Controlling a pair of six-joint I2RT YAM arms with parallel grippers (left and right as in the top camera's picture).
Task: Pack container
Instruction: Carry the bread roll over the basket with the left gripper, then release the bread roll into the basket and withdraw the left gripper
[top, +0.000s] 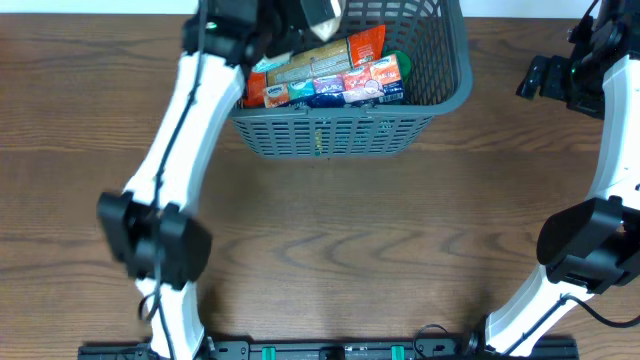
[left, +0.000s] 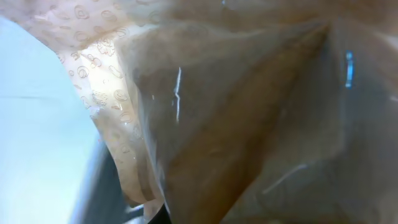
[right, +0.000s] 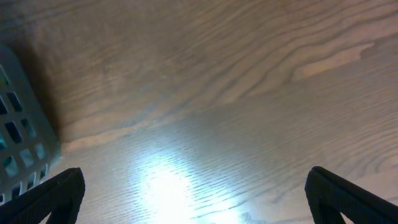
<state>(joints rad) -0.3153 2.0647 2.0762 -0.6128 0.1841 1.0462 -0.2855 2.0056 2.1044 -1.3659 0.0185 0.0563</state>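
Lying packed in the container (top: 330, 137), colourful packets (top: 330, 80) show unreadable labels.

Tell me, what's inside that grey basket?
The container holds colourful snack packets in a row: orange, green, blue, tan wrappers. The left gripper, shut on a pale packet, and its arm cover the far-left corner; anything beneath the packets is hidden.

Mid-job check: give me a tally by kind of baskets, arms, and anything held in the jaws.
Container: 1
Arms: 2 (left arm, right arm)
Plastic bag held in left jaws: 1
Total: 4
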